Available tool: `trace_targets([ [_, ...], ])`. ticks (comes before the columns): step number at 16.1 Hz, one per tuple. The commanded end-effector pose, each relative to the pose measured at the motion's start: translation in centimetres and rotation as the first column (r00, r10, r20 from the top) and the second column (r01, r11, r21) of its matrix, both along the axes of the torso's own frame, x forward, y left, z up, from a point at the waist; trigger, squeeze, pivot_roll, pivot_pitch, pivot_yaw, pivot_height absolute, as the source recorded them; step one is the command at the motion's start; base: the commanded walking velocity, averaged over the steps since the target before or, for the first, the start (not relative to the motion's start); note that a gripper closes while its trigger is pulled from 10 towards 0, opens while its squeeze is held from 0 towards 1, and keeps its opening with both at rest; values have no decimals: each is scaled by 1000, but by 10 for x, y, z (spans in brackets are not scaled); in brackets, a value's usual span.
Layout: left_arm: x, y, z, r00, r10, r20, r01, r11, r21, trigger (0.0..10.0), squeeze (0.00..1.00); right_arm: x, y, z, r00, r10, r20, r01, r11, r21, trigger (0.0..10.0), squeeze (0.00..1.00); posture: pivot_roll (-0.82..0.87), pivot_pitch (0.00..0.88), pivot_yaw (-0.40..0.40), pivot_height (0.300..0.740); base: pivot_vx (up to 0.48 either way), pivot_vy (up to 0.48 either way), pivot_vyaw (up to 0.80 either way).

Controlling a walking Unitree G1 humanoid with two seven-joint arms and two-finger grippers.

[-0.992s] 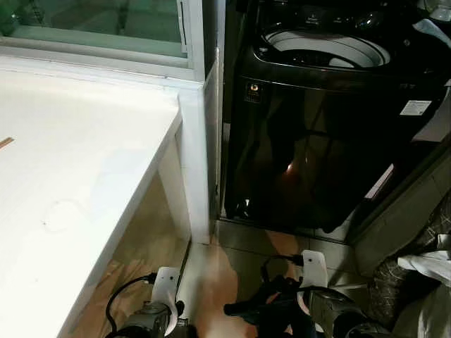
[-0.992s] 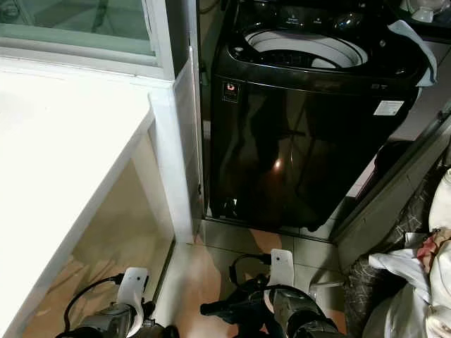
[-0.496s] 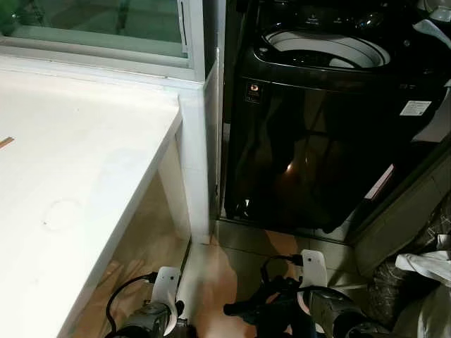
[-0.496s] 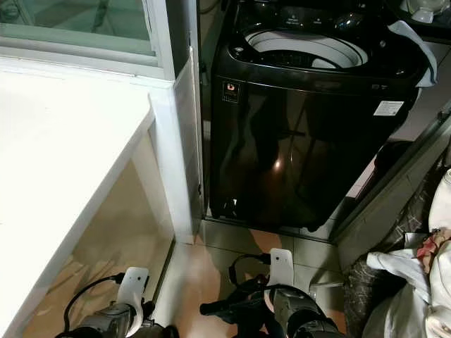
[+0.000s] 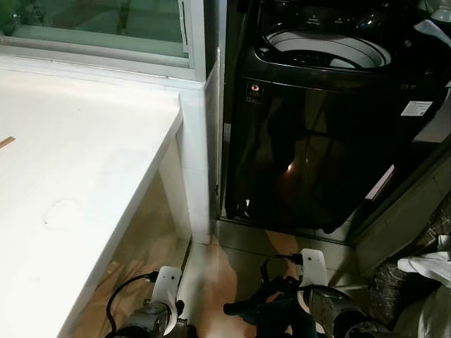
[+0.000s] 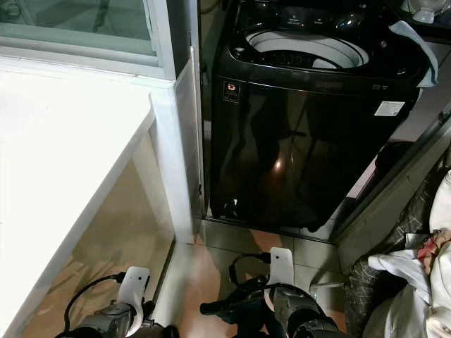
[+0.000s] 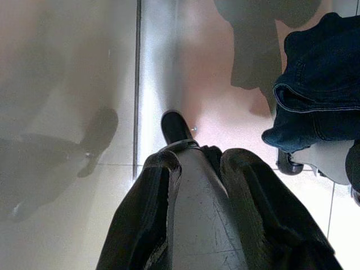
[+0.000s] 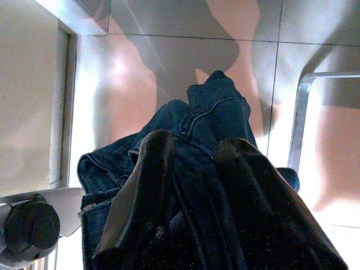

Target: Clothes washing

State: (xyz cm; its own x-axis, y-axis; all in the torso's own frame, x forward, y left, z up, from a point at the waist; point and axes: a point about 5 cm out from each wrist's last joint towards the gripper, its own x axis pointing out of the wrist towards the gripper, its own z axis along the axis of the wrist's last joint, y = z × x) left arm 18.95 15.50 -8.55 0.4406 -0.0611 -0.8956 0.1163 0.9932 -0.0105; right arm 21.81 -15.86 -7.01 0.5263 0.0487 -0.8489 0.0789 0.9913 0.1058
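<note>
A black top-loading washing machine (image 5: 317, 141) stands ahead with its lid up and its pale drum rim (image 5: 325, 48) showing. My right gripper (image 8: 194, 152) hangs low over the tiled floor, shut on a blue denim garment (image 8: 211, 118) that drapes between and past its fingers. From the head, that gripper (image 5: 248, 308) is a dark shape at the bottom edge, well short of the machine. The denim (image 7: 320, 95) also hangs off to one side in the left wrist view. My left gripper (image 7: 197, 153) hangs beside it over the floor, shut and holding nothing.
A white counter (image 5: 77, 176) fills the left, its white corner post (image 5: 197, 176) close to the machine's left side. A window (image 5: 99, 21) lies behind it. A heap of laundry and cloth (image 6: 423, 274) sits at the lower right. Bare floor tiles (image 5: 232, 253) run between me and the machine.
</note>
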Motion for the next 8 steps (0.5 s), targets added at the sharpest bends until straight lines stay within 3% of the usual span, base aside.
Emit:
trace_targets([
  [1, -1, -1, -1, 1000, -17, -7, 17, 1000, -1, 10000, 0, 3, -1, 2, 1000, 6, 3, -6, 1000, -2, 10000, 0, -16, 14, -16, 740, 0, 0, 0],
  [8, -2, -1, -1, 1000, -16, -7, 16, 1000, -1, 10000, 0, 3, -2, 2, 1000, 26, 2, -26, 1000, -9, 10000, 0, -12, 14, -20, 740, 0, 0, 0],
])
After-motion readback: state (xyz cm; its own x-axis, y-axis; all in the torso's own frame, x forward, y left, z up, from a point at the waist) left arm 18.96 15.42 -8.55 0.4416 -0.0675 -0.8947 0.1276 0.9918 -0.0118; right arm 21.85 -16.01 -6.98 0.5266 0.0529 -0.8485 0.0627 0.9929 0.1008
